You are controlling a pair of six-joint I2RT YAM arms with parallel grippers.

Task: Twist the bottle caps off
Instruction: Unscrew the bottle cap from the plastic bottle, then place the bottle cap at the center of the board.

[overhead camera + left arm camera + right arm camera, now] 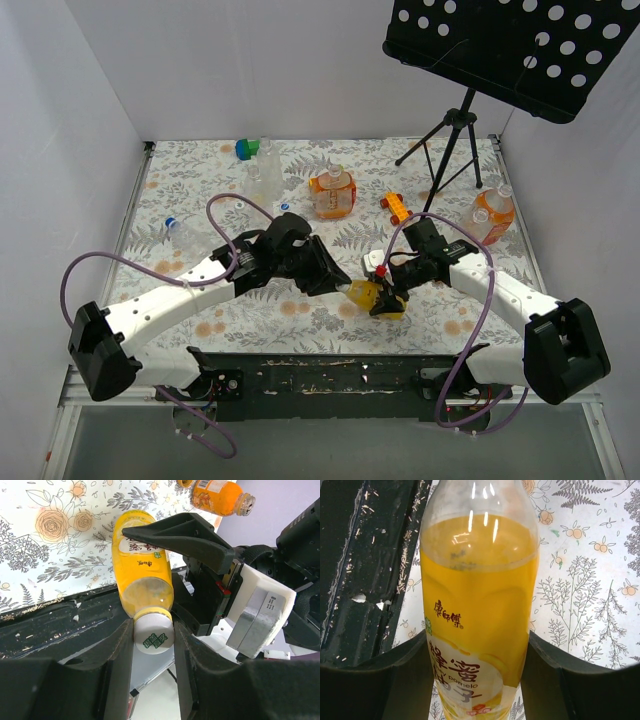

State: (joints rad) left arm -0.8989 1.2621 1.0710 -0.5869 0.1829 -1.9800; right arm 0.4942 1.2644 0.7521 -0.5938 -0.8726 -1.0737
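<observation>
A bottle [362, 293] of yellow liquid is held lying on its side above the table's front part, between my two arms. Its white cap [154, 636] with green print points into the left wrist view, and my left gripper [153, 630] is shut on that cap, one finger pressed against each side. My right gripper [477, 652] is shut on the bottle's labelled body [480, 605], with both fingers [415, 665] against its sides. From above, the left gripper [335, 283] and right gripper [385, 298] face each other.
A squat orange bottle [333, 193], clear bottles [268, 165] and a green-and-blue block [246, 149] stand at the back. An orange bottle [493, 213] is at the right, a clear one [185, 235] lies at the left. An orange toy car [396, 207] and a tripod [455, 130] are nearby.
</observation>
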